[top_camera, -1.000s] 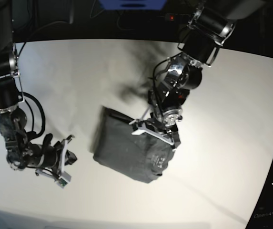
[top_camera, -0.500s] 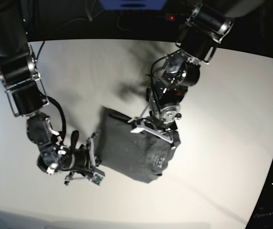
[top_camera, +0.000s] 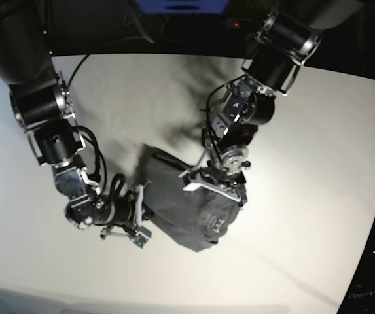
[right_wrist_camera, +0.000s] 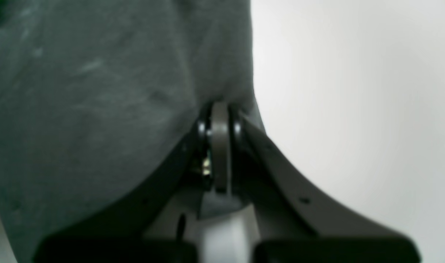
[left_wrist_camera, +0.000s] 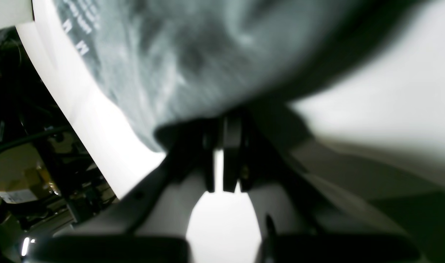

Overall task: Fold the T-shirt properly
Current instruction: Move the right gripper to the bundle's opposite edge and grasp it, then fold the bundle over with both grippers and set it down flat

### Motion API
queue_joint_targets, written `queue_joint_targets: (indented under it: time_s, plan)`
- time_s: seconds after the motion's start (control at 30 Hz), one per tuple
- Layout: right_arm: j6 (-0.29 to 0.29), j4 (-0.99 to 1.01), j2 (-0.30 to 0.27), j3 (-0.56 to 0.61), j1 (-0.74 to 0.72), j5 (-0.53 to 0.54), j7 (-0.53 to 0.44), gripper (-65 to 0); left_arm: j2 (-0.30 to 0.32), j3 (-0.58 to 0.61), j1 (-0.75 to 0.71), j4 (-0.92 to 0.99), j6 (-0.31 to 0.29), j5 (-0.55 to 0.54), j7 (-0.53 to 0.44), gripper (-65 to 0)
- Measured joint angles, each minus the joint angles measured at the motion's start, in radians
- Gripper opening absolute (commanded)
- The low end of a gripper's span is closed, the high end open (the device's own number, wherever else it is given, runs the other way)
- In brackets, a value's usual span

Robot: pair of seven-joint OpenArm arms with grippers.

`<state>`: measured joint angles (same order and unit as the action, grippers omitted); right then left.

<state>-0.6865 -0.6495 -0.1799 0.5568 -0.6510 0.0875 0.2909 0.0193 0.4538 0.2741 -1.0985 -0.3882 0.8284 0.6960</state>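
Dark grey T-shirt (top_camera: 184,206) seen bunched in folded bundle near middle of white bench (top_camera: 318,150). Left gripper (top_camera: 214,184) pressed together on bundle's upper edge. Right gripper (top_camera: 141,212) pressed together at bundle's opposite edge; hold on cloth not discernible.

The folded T-shirt (top_camera: 184,209) lies mid-table (top_camera: 318,144). The right gripper (top_camera: 139,212) meets its nine o'clock edge; the left gripper (top_camera: 214,185) presses its two o'clock corner.

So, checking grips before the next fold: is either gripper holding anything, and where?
Both are shut at the T-shirt: left gripper at its far-right edge, right gripper at its near-left edge.
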Motion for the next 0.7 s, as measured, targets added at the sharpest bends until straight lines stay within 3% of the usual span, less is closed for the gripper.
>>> queue_joint_targets:
  time_s: [0.2, 0.4, 0.6, 0.7]
  plan:
    - [-0.012, -0.02, -0.053, -0.075, 0.073, 0.039, -0.062, -64.3, -0.002, -0.012, 0.049, 0.08, 0.053, 0.002, -0.075, -61.4]
    - [-0.021, -0.093, -0.119, -0.175, 0.168, 0.066, -0.071, -64.3, -0.027, -0.013, 0.117, 0.172, 0.052, -0.005, -0.104, -61.4]
    - [-0.016, -0.183, -0.142, -0.29, 0.285, 0.085, -0.078, -64.3, -0.092, -0.135, 0.173, 0.272, 0.046, -0.012, -0.22, -61.4]
    - [-0.016, -0.288, -0.149, -0.346, 0.36, 0.087, -0.023, -64.3, -0.119, -0.175, 0.208, 0.34, 0.045, -0.018, -0.29, -61.4]
